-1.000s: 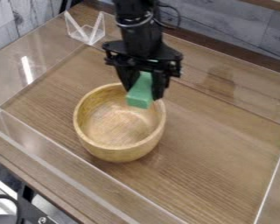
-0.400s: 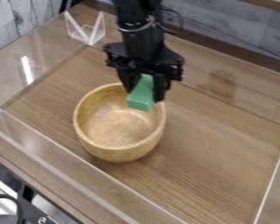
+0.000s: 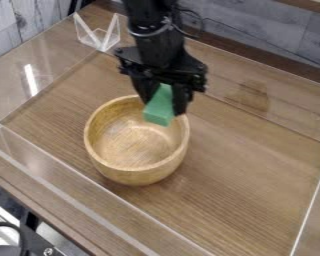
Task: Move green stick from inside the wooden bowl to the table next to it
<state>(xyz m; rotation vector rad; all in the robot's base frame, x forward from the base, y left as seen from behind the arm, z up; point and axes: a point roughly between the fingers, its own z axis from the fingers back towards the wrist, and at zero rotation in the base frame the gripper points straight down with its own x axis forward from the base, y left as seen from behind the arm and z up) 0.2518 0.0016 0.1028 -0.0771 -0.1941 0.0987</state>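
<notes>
My black gripper [image 3: 163, 100] points down over the far right rim of the wooden bowl [image 3: 128, 160]. Its fingers are shut on the green stick [image 3: 162, 105], a bright green block that hangs tilted between them, its lower end just above the bowl's rim. The light tan bowl sits on the brown wood-grain table [image 3: 243, 150] and nothing else shows inside it.
Clear acrylic walls [image 3: 36, 70] border the tabletop on all sides. A folded clear piece [image 3: 96, 35] stands at the back left, behind the arm. Bare tabletop lies to the right of the bowl and in front of it.
</notes>
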